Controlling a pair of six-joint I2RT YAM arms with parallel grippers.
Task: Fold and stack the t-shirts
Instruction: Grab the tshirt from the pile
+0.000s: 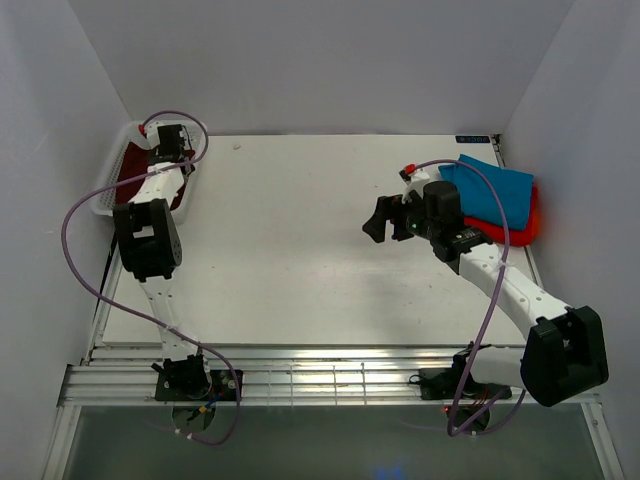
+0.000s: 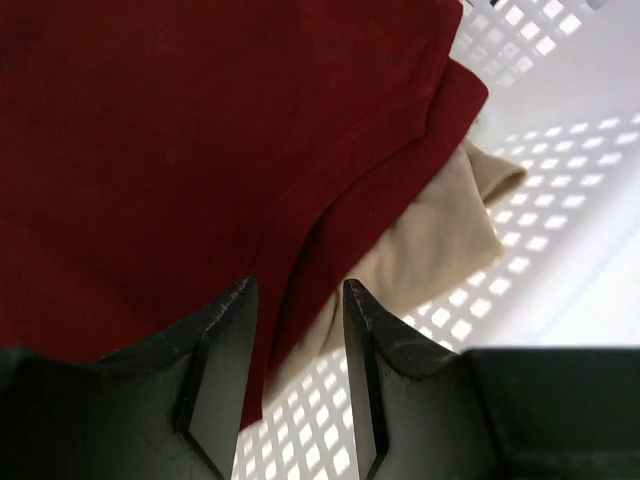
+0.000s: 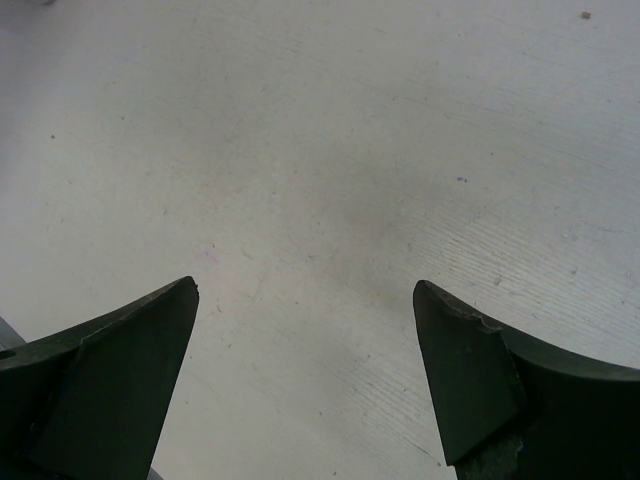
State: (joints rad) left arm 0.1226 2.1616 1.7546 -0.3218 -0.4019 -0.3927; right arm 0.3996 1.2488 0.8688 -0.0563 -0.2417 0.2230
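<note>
The dark maroon t-shirt (image 2: 180, 140) lies crumpled in the white mesh basket (image 2: 560, 180) on top of the beige t-shirt (image 2: 430, 250). In the top view the maroon cloth (image 1: 127, 165) shows inside the basket (image 1: 110, 190) at the far left. My left gripper (image 2: 298, 285) is open and hovers just over the maroon shirt's edge with nothing between its fingers; it also shows in the top view (image 1: 165, 140). The teal-blue t-shirt (image 1: 495, 190) lies folded on the red-orange t-shirt (image 1: 532, 225) at the back right. My right gripper (image 1: 378, 218) is wide open and empty over bare table (image 3: 305, 286).
The white table (image 1: 300, 240) runs between the basket and the folded stack. Side walls stand close on the left and right. The left arm's purple cable (image 1: 75, 215) loops beside the basket.
</note>
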